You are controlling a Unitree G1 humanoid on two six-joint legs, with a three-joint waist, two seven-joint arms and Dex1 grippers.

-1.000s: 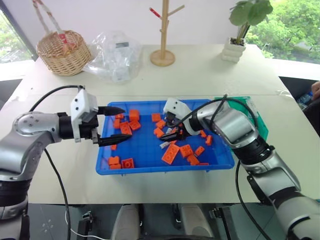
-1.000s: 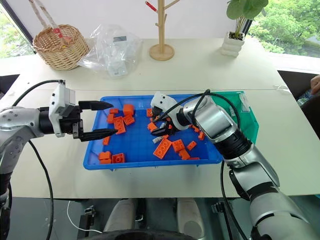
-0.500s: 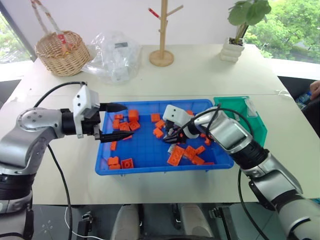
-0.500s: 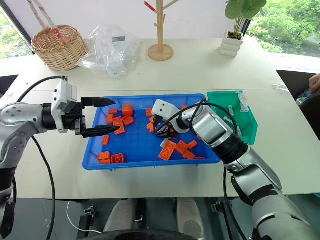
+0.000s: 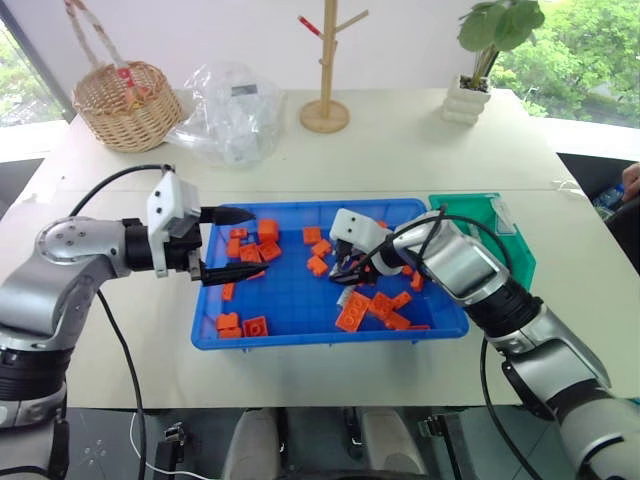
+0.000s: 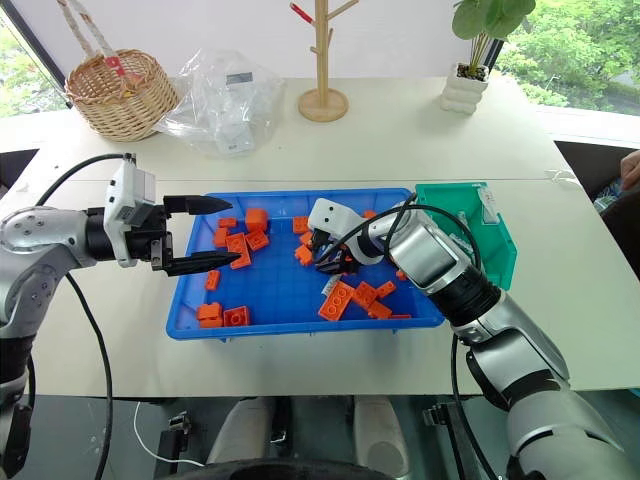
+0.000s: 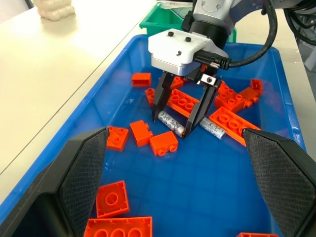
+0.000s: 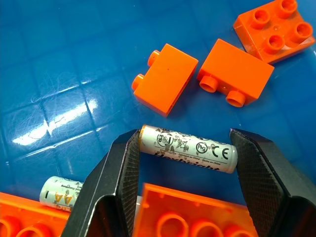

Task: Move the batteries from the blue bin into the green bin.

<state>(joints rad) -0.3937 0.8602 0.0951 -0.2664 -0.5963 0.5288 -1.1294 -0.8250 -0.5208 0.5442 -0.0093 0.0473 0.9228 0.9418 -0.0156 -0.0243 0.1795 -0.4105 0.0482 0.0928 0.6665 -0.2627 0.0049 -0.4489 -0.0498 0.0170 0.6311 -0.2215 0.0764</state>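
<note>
The blue bin (image 5: 290,305) lies in the middle of the table with several orange bricks scattered in it. My right gripper (image 8: 186,143) reaches down into it. Its fingers (image 8: 118,168) touch the two ends of a silver-grey battery (image 8: 187,148) that lies flat on the bin floor. A second battery (image 8: 61,190) lies close by, partly under a brick; both batteries also appear in the left wrist view (image 7: 212,128). The green bin (image 5: 508,238) stands against the blue bin's right end. My left gripper (image 5: 258,242) hovers open and empty over the blue bin's left part.
A wicker basket (image 5: 125,100), a clear plastic bag (image 5: 230,110), a wooden stand (image 5: 325,100) and a potted plant (image 5: 480,70) stand along the table's far side. Orange bricks (image 8: 165,79) crowd the held battery. A person's hand (image 5: 632,180) shows at the right edge.
My right gripper's fingers have closed in from wide apart onto the ends of the battery. The left arm has kept still.
</note>
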